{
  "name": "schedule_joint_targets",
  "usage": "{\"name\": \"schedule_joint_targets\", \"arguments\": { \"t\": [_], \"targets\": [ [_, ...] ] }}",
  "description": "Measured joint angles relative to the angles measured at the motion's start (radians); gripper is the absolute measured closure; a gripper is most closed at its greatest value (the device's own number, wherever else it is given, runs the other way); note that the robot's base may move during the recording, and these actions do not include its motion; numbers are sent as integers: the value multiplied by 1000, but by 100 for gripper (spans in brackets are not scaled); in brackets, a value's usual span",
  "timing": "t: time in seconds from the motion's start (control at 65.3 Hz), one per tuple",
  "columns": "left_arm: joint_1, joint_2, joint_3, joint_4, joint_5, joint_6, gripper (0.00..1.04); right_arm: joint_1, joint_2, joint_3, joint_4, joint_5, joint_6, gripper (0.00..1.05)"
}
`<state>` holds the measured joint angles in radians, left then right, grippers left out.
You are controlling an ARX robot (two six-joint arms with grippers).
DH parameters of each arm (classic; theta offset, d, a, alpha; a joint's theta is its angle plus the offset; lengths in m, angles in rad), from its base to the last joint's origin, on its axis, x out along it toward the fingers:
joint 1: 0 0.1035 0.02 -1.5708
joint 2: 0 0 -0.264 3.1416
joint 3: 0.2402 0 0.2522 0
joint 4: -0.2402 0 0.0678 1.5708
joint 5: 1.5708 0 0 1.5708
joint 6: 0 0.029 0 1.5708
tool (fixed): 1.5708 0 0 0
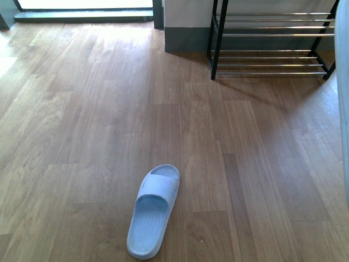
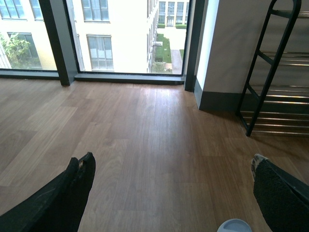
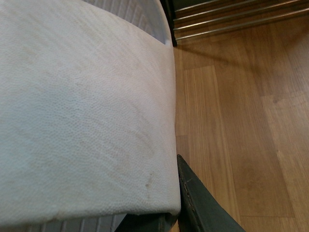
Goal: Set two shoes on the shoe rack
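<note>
Our right gripper (image 3: 182,200) clamped one pale slide (image 3: 87,106) for the shoe rack (image 1: 272,35). Our left gripper (image 2: 172,159) gaped empty, awaiting the other slide (image 1: 154,213).

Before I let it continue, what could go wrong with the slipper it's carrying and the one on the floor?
The held slide blocks most of the right wrist view, so it could strike the shoe rack rods or drop between them. The floor slide lies well short of the rack and may get left behind.

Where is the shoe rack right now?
In the front view, the shoe rack stands far right against the wall, well beyond the pale slipper on the floor.
</note>
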<state>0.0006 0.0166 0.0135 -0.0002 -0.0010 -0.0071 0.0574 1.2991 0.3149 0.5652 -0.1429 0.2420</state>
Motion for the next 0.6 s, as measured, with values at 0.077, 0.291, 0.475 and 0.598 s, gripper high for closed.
{"name": "schedule_joint_targets", "arguments": {
  "t": [0.077, 0.291, 0.475, 0.598],
  "targets": [
    [0, 0, 0, 0, -3, 0, 9, 2, 0, 0, 0, -6, -2, 103],
    [0, 0, 0, 0, 0, 0, 9, 1, 0, 0, -1, -3, -3, 103],
    [-44, 211, 97, -186, -227, -90, 9, -7, -1, -1, -1, 6, -3, 103],
    [20, 672, 158, 53, -235, -90, 9, -6, 0, -1, -1, 0, -3, 103]
  ]
}}
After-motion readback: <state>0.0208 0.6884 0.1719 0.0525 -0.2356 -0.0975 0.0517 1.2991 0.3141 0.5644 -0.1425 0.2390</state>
